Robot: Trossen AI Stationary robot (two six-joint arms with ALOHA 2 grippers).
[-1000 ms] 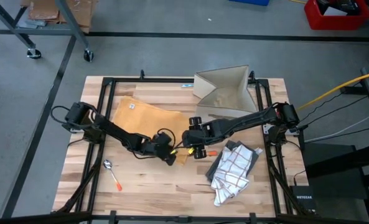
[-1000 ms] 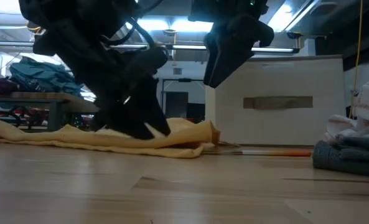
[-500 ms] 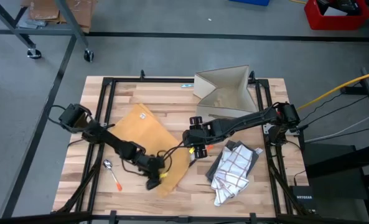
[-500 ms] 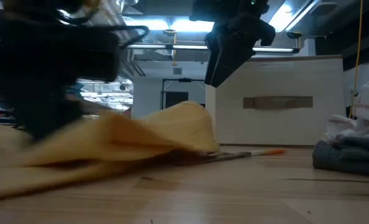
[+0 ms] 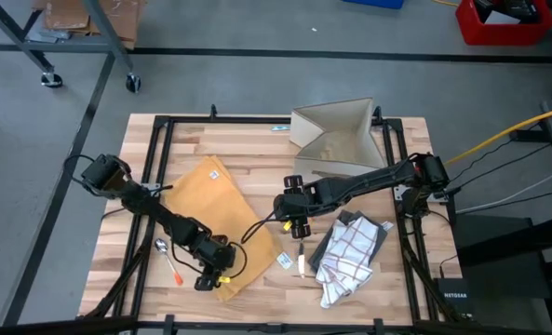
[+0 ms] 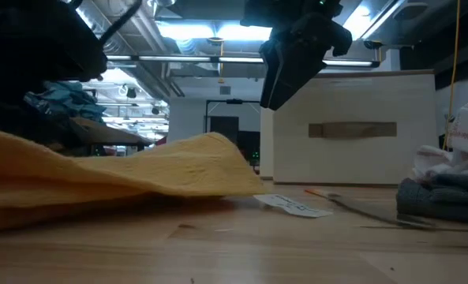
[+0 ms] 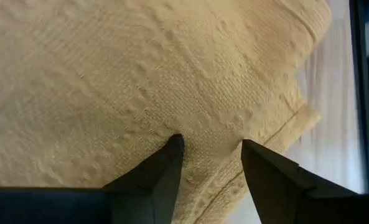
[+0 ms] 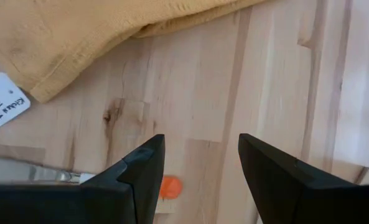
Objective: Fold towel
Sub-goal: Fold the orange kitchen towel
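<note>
Left gripper point(image 5: 210, 275) of mine presses its spread fingers point(image 7: 165, 163) into the mustard-yellow woven towel point(image 5: 222, 219), gripping nothing, near the towel's front corner; the cloth lies rumpled across the left-centre of the pale wooden slatted table point(image 5: 257, 154). My right gripper point(image 5: 296, 226) hangs open and empty just beside the towel's right edge.

Mustard-yellow towel point(image 5: 222, 219) with its white tag point(image 5: 285, 261) at lower centre, a white cloth with red checks point(image 5: 348, 253) on grey at lower right, pale wood table point(image 5: 257, 149), beige box point(image 5: 336, 135) at upper centre, black arms.
</note>
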